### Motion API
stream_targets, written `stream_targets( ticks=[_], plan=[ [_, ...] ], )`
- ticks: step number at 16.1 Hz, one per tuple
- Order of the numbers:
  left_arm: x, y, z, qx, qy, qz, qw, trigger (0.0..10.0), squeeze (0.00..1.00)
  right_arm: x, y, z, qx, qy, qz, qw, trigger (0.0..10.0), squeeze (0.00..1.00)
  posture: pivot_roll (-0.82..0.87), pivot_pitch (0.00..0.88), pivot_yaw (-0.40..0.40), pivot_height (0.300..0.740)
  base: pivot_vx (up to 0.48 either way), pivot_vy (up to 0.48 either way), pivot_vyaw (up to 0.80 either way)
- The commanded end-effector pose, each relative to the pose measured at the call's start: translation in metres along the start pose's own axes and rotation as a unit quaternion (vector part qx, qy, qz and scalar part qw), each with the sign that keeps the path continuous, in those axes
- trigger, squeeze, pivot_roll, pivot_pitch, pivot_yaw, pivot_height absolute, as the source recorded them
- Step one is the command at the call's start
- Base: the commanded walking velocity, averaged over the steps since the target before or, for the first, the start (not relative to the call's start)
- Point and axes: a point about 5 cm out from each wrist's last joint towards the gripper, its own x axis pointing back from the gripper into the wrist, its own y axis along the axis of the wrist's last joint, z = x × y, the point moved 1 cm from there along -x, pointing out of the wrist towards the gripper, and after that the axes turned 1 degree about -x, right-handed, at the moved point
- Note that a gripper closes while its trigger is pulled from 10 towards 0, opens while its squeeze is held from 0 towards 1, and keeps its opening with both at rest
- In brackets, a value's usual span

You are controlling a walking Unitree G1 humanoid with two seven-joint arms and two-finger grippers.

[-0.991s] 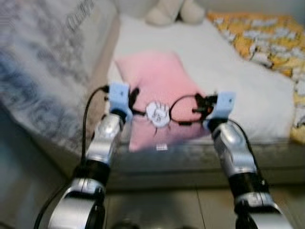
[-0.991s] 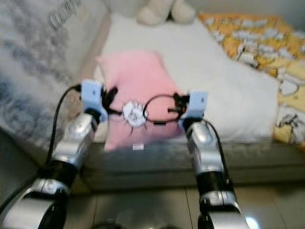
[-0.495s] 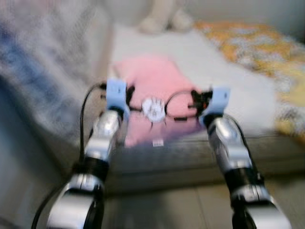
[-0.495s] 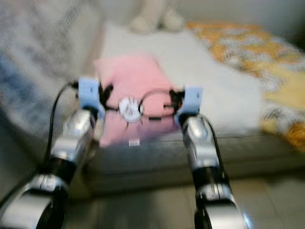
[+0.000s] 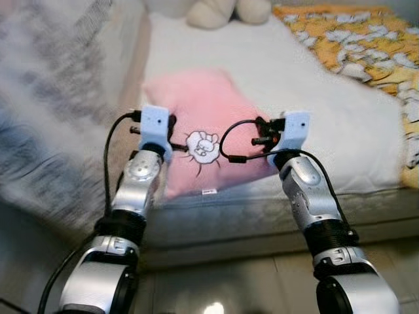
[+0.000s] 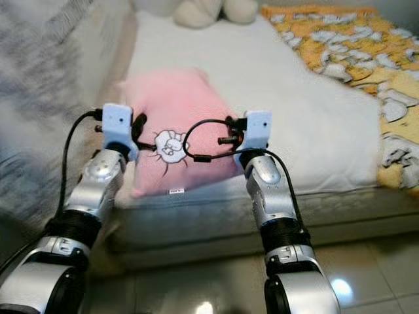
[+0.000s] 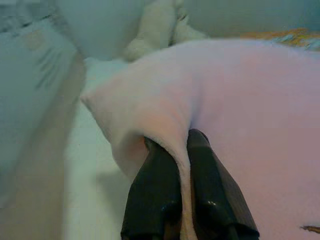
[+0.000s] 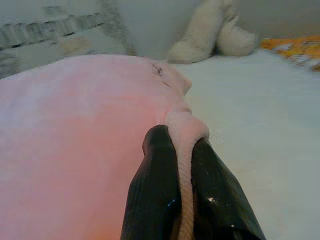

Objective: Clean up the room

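While spread across most of the scene, bed [image 5: 275, 78] with white sheet, running from the near grey mattress edge back toward the far end. Beside it on the robot's left, grey patterned blanket [image 5: 59, 111], blurred. Along the right side, yellow printed quilt [image 5: 353, 39] on the sheet. At the far end, cream plush toy [image 5: 216, 10], well apart from everything else.

Near the front edge of the bed, pink pillow [image 5: 203, 124] with a small white sheep print at its middle and a tag at the near hem, held up above the sheet with its near corner close to the mattress edge. Held on both sides: left end effector [image 7: 185, 150] pinched narrow on a fold of the pillow's left edge, right end effector [image 8: 182, 145] pinched narrow on a ridge of the right edge, fabric squeezed between both pairs of black fingers.

Likely light, soft and very compliant: fleece-like cover bunching readily in the pinch, filling free to shift, middle apt to sag once lifted. Not fragile, not slippery, though a thin fold of cover could creep out of a shallow pinch. Best taken at the two opposite side seams, as now, deep enough to catch the hem and some filling, both sides raised level and together to keep the pillow from twisting or dragging the sheet. Probable step: carrying or resettling the pillow toward the head of the bed.
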Motion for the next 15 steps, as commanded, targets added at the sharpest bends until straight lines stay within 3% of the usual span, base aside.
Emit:
stream_targets(
  ticks=[1, 8, 11, 15],
  plan=[
    [-0.002, 0.010, 0.006, 0.001, 0.024, -0.018, 1.000, 10.0, 0.00, 0.005, 0.009, -0.023, 0.013, -0.036, -0.023, 0.999, 10.0, 0.00, -0.03, 0.000, -0.012, 0.740, 0.435, 0.000, 0.00],
    [-0.007, 0.015, 0.012, -0.007, 0.042, -0.018, 0.999, 10.0, 0.00, 0.000, 0.009, -0.022, 0.012, -0.022, -0.011, 1.000, 10.0, 0.00, -0.02, 0.000, -0.022, 0.740, 0.426, 0.075, 0.07],
    [-0.019, 0.024, 0.015, -0.035, 0.049, -0.009, 0.998, 10.0, 0.00, -0.015, 0.003, -0.024, -0.030, -0.002, 0.041, 0.999, 10.0, 0.00, -0.01, 0.000, -0.019, 0.740, 0.400, 0.264, 0.00],
    [-0.030, 0.039, 0.029, -0.087, 0.098, -0.010, 0.991, 10.0, 0.00, -0.036, 0.021, -0.012, -0.049, 0.023, 0.058, 0.997, 10.0, 0.00, 0.04, 0.014, -0.046, 0.740, 0.100, 0.066, 0.00]
  ],
)
